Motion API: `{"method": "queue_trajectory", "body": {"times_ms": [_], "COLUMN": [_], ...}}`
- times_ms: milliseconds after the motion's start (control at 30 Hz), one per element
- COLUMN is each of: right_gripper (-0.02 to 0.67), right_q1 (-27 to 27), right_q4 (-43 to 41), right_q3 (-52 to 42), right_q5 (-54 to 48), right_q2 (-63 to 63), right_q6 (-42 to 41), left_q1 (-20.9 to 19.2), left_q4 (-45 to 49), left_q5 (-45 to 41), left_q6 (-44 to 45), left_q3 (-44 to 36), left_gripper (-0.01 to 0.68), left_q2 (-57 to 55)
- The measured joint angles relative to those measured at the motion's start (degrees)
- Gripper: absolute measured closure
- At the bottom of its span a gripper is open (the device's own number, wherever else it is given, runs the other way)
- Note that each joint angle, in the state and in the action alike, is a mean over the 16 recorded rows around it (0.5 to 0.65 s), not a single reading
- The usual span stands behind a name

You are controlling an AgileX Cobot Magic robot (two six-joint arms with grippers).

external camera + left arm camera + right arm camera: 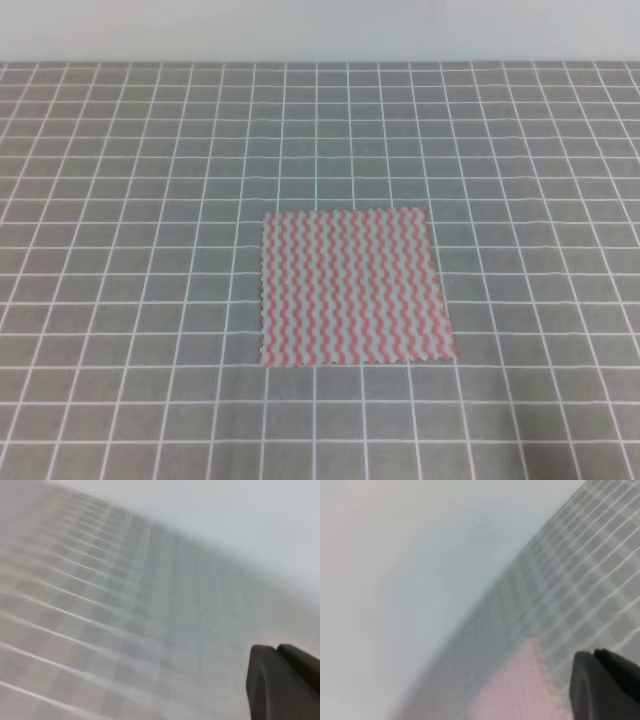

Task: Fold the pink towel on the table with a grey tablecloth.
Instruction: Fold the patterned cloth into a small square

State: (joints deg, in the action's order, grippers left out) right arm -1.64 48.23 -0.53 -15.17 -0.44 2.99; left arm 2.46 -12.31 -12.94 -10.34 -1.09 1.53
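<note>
The pink towel point(352, 288) lies flat and unfolded on the table with a grey tablecloth point(150, 200), just right of the middle and toward the front. Neither gripper shows in the exterior high view. In the left wrist view the left gripper point(278, 652) is a dark shape at the lower right, its two fingers pressed together above the blurred grid cloth point(100, 605). The right gripper point(594, 655) looks the same in its own view, fingers together, held off to the side of the towel. Nothing is held by either one.
A pale wall point(320, 30) runs behind the table's far edge. The grid cloth spreads on all sides of the towel and runs out of the view at the left, right and front.
</note>
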Motion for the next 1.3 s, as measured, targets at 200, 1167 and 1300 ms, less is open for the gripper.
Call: {"method": "queue_trajectory", "body": {"times_ms": [200,1167,1300], "right_gripper": [0.666,0.666,0.666], "right_q1": [0.01,0.02,0.01], "right_q4": [13.19,9.64,9.03], "right_q3": [0.21,2.85,5.79], "right_q5": [0.36,-5.06,-5.30], "right_q2": [0.18,3.02,7.22], "right_q6": [-0.74,-9.61,-14.20], "left_q1": [0.00,-0.01,0.19], "left_q4": [-13.66,-23.68,-23.13], "left_q5": [6.01,10.99,5.63], "left_q6": [-8.88,-3.55,4.34], "left_q3": [0.00,6.19,12.75], "left_gripper": [0.675,0.675,0.675], "left_q2": [0.00,-6.79,-13.91]}}
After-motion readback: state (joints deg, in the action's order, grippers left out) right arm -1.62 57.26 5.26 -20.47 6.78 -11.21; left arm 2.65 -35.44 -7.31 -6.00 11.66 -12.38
